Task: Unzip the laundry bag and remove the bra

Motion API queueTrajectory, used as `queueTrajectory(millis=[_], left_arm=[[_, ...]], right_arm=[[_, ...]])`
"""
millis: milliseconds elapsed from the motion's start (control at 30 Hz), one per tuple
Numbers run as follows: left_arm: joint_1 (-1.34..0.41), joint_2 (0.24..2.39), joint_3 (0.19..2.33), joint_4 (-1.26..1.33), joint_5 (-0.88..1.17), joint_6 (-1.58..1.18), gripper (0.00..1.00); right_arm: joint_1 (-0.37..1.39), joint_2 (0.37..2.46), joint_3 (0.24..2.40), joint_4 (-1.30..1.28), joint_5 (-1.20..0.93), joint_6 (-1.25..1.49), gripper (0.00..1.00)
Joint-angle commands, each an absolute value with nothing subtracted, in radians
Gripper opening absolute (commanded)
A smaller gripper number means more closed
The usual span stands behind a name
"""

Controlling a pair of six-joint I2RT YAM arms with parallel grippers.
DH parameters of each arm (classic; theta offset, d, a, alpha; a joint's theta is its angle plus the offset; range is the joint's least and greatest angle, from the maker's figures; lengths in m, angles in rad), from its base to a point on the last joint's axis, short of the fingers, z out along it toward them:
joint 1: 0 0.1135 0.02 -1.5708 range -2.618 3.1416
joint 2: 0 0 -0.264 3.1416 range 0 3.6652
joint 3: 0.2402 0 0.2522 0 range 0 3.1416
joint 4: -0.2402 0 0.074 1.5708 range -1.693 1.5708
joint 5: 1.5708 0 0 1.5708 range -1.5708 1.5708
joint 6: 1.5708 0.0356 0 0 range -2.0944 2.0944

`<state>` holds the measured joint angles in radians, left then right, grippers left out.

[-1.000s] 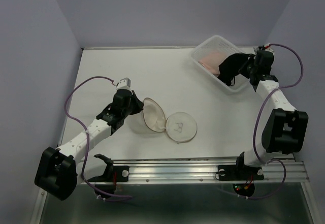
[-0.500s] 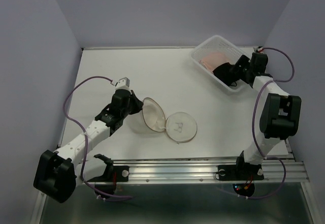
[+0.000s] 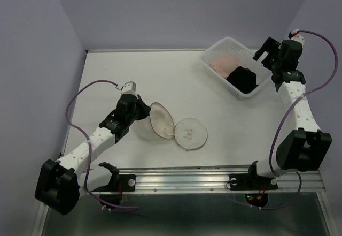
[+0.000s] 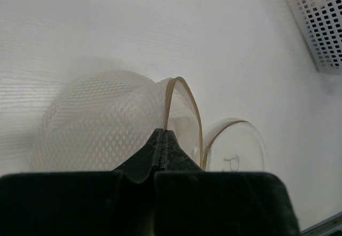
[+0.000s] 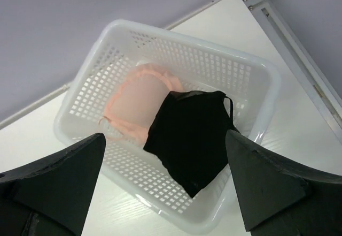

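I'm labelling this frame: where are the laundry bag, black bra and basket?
laundry bag (image 3: 191, 134), top external view, on its flat printed half.
black bra (image 5: 189, 134), right wrist view, middle of the fabric.
basket (image 5: 88, 94), right wrist view, perforated left wall.

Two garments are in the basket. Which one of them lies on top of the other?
The black garment: its edge covers part of the peach one beneath it in the basket.
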<state>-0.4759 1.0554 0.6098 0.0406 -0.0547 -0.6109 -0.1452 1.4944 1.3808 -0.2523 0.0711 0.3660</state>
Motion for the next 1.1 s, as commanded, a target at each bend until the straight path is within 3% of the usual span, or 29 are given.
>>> queueTrajectory(millis=[0, 200, 300, 500, 800, 1067], left_arm=[[-0.474, 1.043, 0.606, 0.074, -0.064, -0.601, 0.00], [-0.474, 1.060, 0.618, 0.078, -0.067, -0.598, 0.00], [-0.474, 1.060, 0.618, 0.078, -0.072, -0.601, 0.00], [-0.474, 1.065, 0.614, 0.083, -0.071, -0.604, 0.00], [-0.474, 1.074, 0.595, 0.094, -0.069, -0.614, 0.00], [-0.474, 1.086, 0.584, 0.107, -0.058, -0.617, 0.00]], right_arm=[[-0.062, 1.381, 1.304, -0.290, 0.016, 0.382, 1.00], [0.204, 1.298, 1.143, -0.256, -0.049, 0.388, 1.00], [0.330, 1.298, 1.048, -0.253, -0.049, 0.406, 0.92], [0.492, 1.348, 0.840, -0.204, -0.052, 0.482, 0.66], [0.541, 1.310, 0.652, -0.180, -0.046, 0.548, 0.59], [0.569, 1.353, 0.620, -0.138, -0.055, 0.563, 0.45]])
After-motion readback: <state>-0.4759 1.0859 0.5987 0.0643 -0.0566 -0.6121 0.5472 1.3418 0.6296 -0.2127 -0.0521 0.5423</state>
